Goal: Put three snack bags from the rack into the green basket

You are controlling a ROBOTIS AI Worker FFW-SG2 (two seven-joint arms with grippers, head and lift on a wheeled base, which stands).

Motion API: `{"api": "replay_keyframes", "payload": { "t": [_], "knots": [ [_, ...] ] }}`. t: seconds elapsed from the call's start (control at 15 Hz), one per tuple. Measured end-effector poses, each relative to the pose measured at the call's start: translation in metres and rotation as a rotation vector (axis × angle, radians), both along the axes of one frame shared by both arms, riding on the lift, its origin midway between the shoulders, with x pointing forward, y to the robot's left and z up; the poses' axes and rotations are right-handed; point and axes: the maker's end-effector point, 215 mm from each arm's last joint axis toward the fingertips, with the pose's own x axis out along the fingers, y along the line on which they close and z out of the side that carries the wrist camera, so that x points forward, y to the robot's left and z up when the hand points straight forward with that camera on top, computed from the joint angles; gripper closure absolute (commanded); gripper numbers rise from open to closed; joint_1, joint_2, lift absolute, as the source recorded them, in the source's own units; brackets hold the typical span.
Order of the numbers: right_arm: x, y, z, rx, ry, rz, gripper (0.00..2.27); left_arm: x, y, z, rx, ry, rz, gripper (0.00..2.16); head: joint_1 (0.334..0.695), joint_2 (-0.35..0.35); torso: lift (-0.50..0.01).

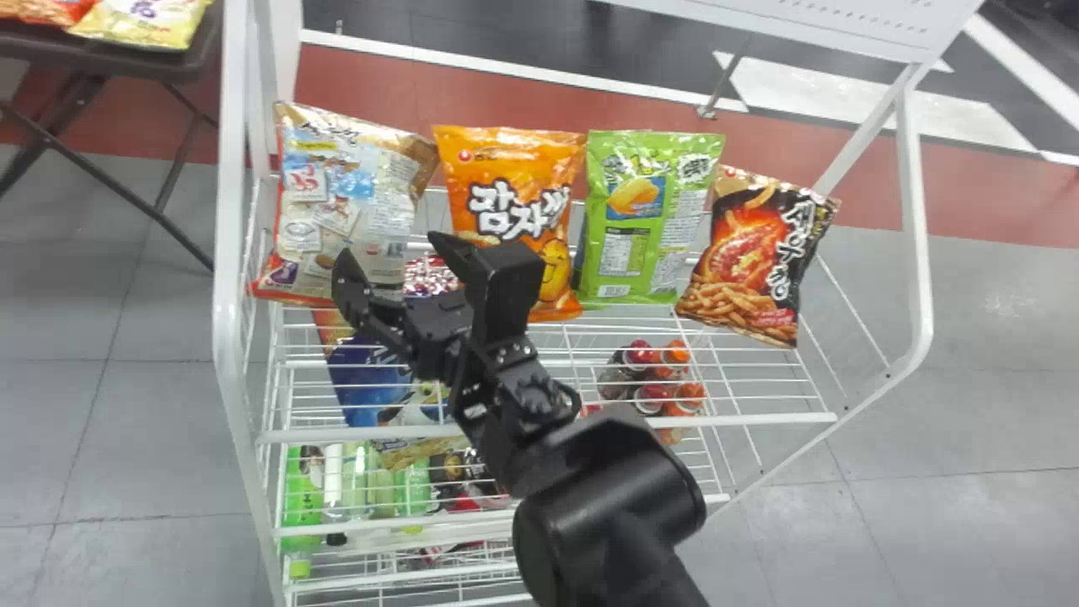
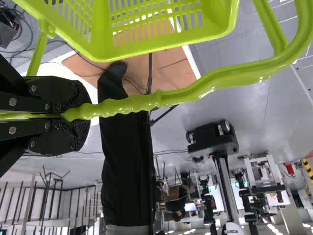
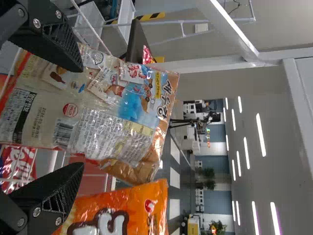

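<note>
The right gripper (image 1: 389, 246), the nearer one, is spread wide and empty; just beyond it the beige snack bag (image 1: 350, 190) leans, long axis upright, at the wire shelf's (image 1: 759, 419) left end. The left gripper (image 2: 80, 116) clamps the green basket (image 2: 166, 46) by its handle (image 2: 127, 104).

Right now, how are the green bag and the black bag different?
The green bag stands nearly straight, but the black bag tilts. The green bag has lots of tiny print on the side we see; the black bag has big white letters. Both are on the rack.
</note>
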Motion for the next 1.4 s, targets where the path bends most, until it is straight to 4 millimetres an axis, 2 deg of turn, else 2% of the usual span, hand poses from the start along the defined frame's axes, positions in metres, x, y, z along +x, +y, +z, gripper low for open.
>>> {"api": "replay_keyframes", "payload": {
  "t": [0.13, 0.2, 0.27, 0.4, 0.6, 1.07, 1.4],
  "knots": [
    [0.015, 0.010, -0.002, 0.004, 0.018, 0.013, 0.16, 0.001, 0.000, -0.002, -0.003, 0.006, -0.004, 1.42, 0.695, -0.231, 0.000],
    [0.022, 0.015, -0.006, 0.007, 0.031, 0.030, 0.30, 0.002, -0.001, -0.002, -0.004, 0.008, -0.005, 1.42, 0.695, -0.219, 0.000],
    [0.027, 0.020, -0.010, 0.015, 0.045, 0.046, 0.61, 0.002, -0.001, -0.003, -0.003, 0.011, -0.007, 1.42, 0.695, -0.210, 0.000],
    [0.033, 0.029, -0.012, 0.042, 0.064, 0.100, 1.87, 0.003, -0.001, -0.005, -0.002, 0.017, -0.010, 1.42, 0.695, -0.193, 0.000],
    [0.027, 0.031, -0.008, 0.045, 0.067, 0.144, 2.07, 0.005, -0.001, -0.007, -0.001, 0.019, -0.012, 1.42, 0.695, -0.184, 0.000],
    [0.000, 0.006, 0.012, 0.012, 0.017, 0.183, 2.13, 0.005, -0.003, -0.008, -0.006, 0.022, -0.016, 1.42, 0.695, -0.239, 0.000],
    [-0.040, -0.021, 0.033, -0.033, -0.031, 0.176, 2.13, 0.006, -0.004, -0.006, -0.013, 0.013, -0.013, 1.42, 0.695, -0.312, 0.000]
  ]
}}
